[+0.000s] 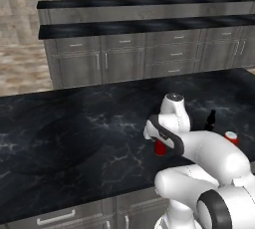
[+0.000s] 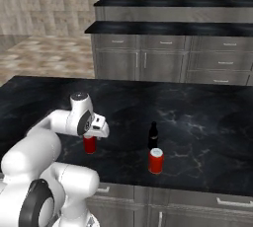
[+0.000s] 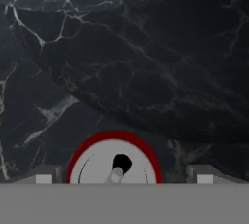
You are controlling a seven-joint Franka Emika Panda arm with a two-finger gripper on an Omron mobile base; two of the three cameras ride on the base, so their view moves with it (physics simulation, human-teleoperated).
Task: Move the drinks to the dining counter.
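A small red cylindrical can with a silvery top (image 3: 114, 162) sits at the bottom centre of the hand view, seen from straight above, its pull tab facing the camera. The two-finger gripper (image 3: 121, 179) stands wide open over it, one light grey fingertip to each side of the can and neither touching it. In the right base view this can (image 2: 89, 144) stands left of centre, partly hidden under the white hand; in the left base view it (image 1: 159, 148) peeks out below the wrist, right of centre.

A second red can with a silvery top (image 2: 156, 161) stands near the front edge of the glossy black, white-veined stone top (image 2: 197, 122), just below centre in the right base view, with a small slim dark bottle (image 2: 153, 135) upright just behind it. All three drinks are on this near top.

The long two-level dining counter (image 2: 163, 27), with raised ledge and grey panelled drawers, crosses the upper part of both base views, well apart from the drinks.
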